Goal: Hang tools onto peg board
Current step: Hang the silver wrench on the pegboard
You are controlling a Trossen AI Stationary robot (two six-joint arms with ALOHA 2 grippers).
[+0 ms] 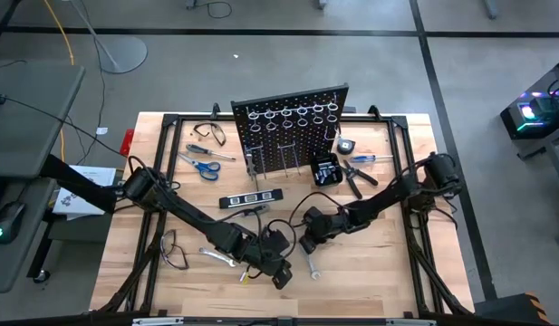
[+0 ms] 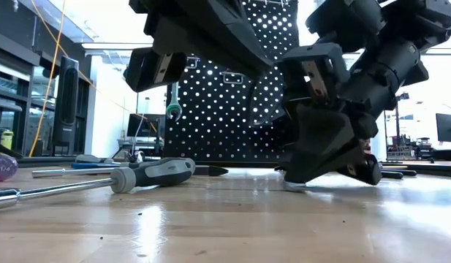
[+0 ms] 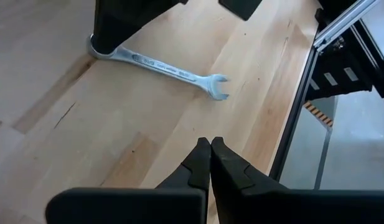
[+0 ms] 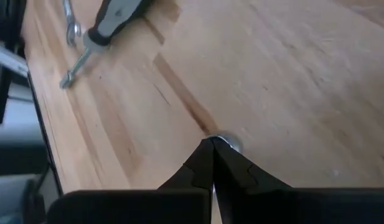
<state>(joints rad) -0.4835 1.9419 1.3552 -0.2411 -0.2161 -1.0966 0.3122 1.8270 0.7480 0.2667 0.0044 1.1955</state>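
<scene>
A: Fingers of the right gripper [image 4: 211,144] are pressed together, empty, tips touching the silver wrench's ring end [image 4: 226,142], probably for pickup.

B: Left gripper [image 3: 210,146] is likewise clenched, hovering. The black perforated peg board [image 1: 293,127] is seen well beyond.

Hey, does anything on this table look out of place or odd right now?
Nothing looks damaged or spilled. Most tools simply lie loose on the table instead of hanging: a silver wrench lies flat near the front edge, and the peg board stands upright with a wrench already hanging on it.

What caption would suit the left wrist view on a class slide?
Left tool, shut and empty, hovers over the table near a silver wrench.
</scene>
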